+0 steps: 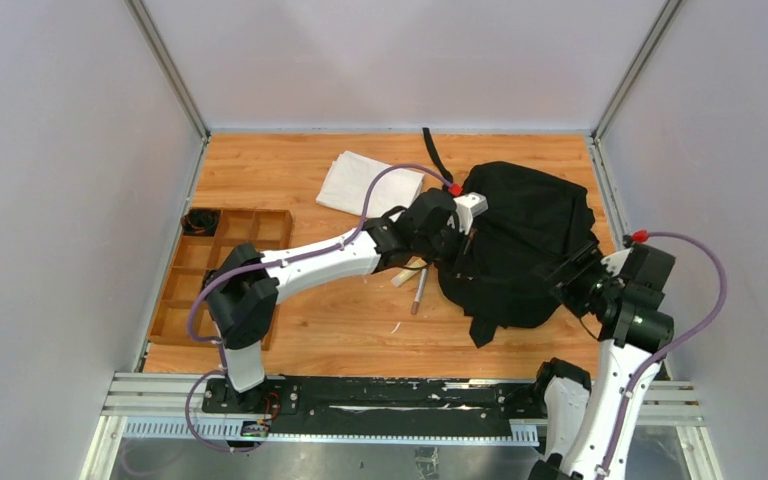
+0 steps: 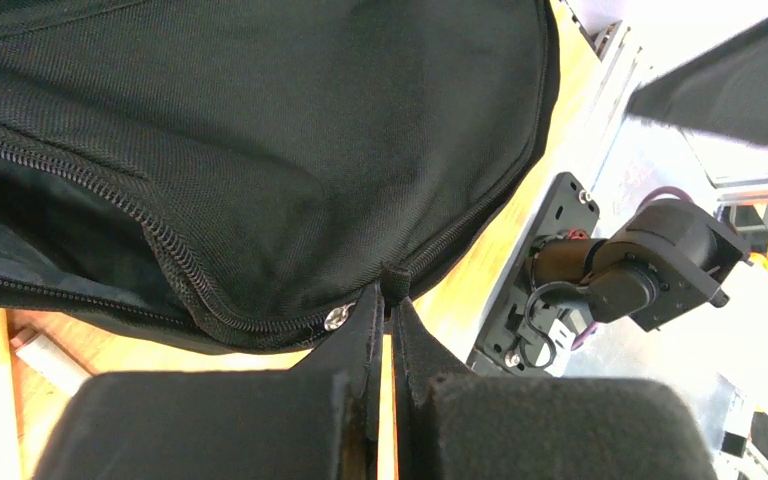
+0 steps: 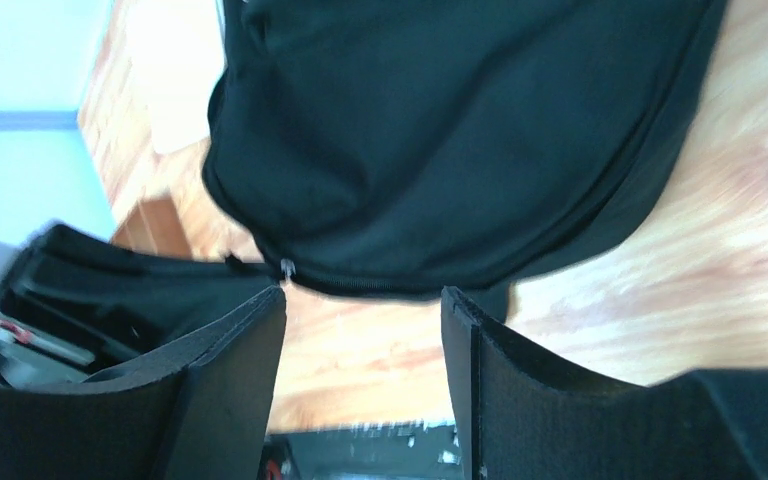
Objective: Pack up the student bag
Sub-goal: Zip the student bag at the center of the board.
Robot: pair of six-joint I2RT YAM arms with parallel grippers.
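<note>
Black student bag (image 1: pixel 520 232) — left jaws pinching.

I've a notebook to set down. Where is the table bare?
Free: the near strip between tray and bag, nearer than the left arm; also the far-left corner beside the cloth. Crowded at the bag's left edge: left tool, pen.

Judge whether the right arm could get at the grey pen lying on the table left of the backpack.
Probably not directly. The student bag lies between the open right end effector and the pen, and the left end effector, shut on the bag's edge, hangs close beside that spot.
</note>
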